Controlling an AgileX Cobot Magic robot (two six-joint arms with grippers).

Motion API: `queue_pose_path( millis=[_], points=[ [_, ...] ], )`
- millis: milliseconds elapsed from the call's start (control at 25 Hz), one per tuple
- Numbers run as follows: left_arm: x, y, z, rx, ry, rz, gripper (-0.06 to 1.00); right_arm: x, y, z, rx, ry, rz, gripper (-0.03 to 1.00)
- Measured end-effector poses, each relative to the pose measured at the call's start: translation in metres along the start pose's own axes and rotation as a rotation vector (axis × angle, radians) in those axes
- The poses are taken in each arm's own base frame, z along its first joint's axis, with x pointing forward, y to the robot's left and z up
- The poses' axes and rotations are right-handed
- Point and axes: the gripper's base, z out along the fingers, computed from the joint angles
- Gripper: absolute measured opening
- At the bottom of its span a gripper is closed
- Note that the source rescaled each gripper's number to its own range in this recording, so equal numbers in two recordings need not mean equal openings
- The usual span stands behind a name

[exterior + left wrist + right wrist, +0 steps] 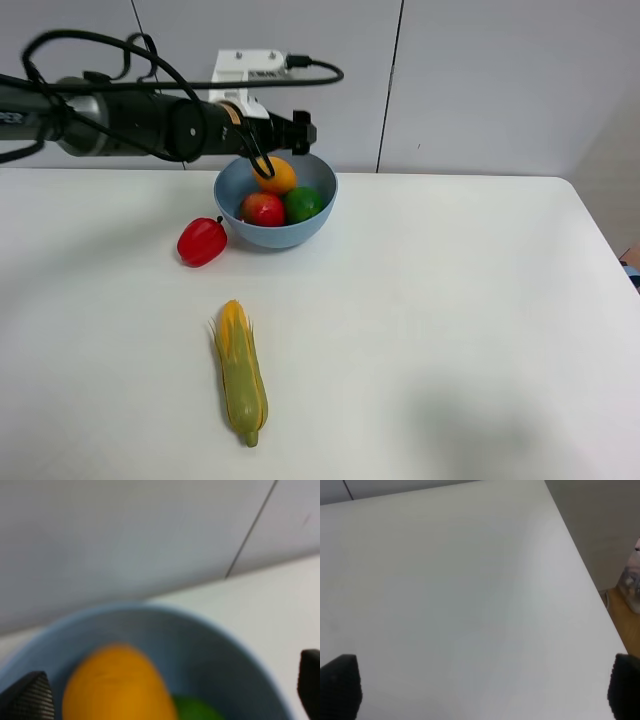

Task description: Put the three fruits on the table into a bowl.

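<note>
Jaws on L gripper [272, 140] spread wide, nothing between them; fingertips [30, 697] at far sides of wrist view, mango in the gap below, apparently not touched. Hanging over far side of bowl [318, 222], arm reaching in from left edge of table [450, 330].

Mango [276, 175] in bowl toward far rim, propped on the other two, sitting highest. Pomegranate-like fruit [263, 209] and lime [303, 204] side by side toward near rim. All three inside, so task looks done bar retract.

R gripper [480, 690] also spread, empty, over bare white top near right edge; not visible in overhead.

Risks from here:
- Cable loop [262, 165] dangling from wrist down in front of mango, close to far rim. Sideways pull-out could snag rim or drag mango, tipping it out. Lift straight up first.
- Mango perched on top, looks least stable. Any bump to bowl = roll-off toward far edge.
- Bowl light-looking, glossy, on smooth top; fingertip clip on rim prob slides it.
- Red pepper [201, 241] just beside bowl on left-edge side, touching or nearly, can't tell. Bowl shove sends it rolling. Not a task item; must not be picked by mistake.
- Corn cob [241, 372] well apart toward near edge, no conflict unless arm sweeps low on the way home.
- L wrist view blurred, so clearance over mango not certain.
</note>
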Motion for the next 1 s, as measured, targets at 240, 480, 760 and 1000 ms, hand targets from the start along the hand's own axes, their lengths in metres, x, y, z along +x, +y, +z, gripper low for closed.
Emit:
queue_pose_path(
  millis=[240, 480, 760, 1000],
  points=[
    [-0.085, -0.020, -0.093, 0.039, -0.224, 0.176, 0.98, 0.000, 0.000, 0.000, 0.000, 0.000, 0.000, 0.99],
    [-0.129, -0.026, -0.208, -0.007, -0.278, 0.395, 0.98, 0.000, 0.000, 0.000, 0.000, 0.000, 0.000, 0.99],
    [-0.114, -0.002, -0.325, -0.205, -0.076, 0.414, 0.89, 0.000, 0.000, 0.000, 0.000, 0.000, 0.000, 0.99],
    [-0.047, 0.022, -0.409, -0.319, 0.020, 0.284, 0.89, 0.000, 0.000, 0.000, 0.000, 0.000, 0.000, 0.99]
  ],
)
